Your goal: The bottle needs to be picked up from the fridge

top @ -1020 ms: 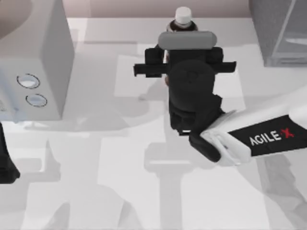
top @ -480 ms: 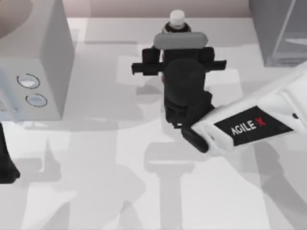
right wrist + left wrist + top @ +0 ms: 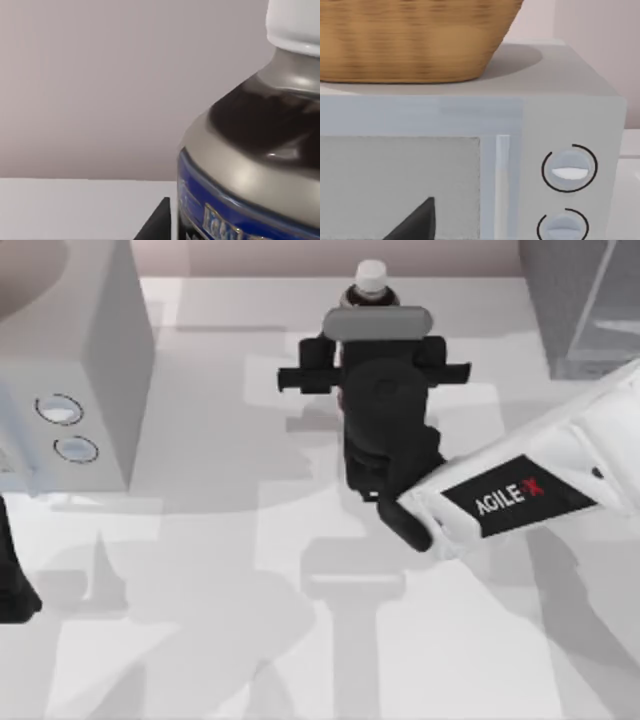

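While the right pincer (image 3: 372, 315) hides its grip, the bottle (image 3: 371, 278) stands just beyond it.

The bottle (image 3: 371, 282) stands on the counter (image 3: 200, 570) near its far edge, about midway across. The right hand (image 3: 372, 340) sits just in front of the bottle, its arm reaching back toward the counter's right side. To the bottle's left, at the counter's left edge, stands the microwave (image 3: 90, 390), with a basket (image 3: 415, 40) resting on top of it. The left arm (image 3: 12, 575) is in front of the microwave. To the bottle's right, in the far right corner, stands the fridge (image 3: 585, 305).
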### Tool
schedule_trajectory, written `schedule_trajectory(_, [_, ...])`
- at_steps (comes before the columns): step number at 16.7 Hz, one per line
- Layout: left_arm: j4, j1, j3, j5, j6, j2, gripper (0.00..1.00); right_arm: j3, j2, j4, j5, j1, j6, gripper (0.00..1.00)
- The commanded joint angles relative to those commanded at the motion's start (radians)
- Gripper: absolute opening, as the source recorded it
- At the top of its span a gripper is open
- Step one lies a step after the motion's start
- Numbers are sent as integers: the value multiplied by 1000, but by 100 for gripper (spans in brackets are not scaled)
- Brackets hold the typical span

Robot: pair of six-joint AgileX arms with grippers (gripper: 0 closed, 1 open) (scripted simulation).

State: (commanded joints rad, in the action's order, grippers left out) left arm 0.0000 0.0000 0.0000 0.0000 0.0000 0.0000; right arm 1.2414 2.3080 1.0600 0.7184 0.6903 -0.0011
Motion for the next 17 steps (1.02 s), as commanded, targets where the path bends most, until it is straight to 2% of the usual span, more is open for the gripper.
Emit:
schedule_trajectory(11, [0,0,0,0,0,0,100,0,0,0,0,0,0,98])
schedule_trajectory(17, [0,0,0,0,0,0,100,0,0,0,0,0,0,100])
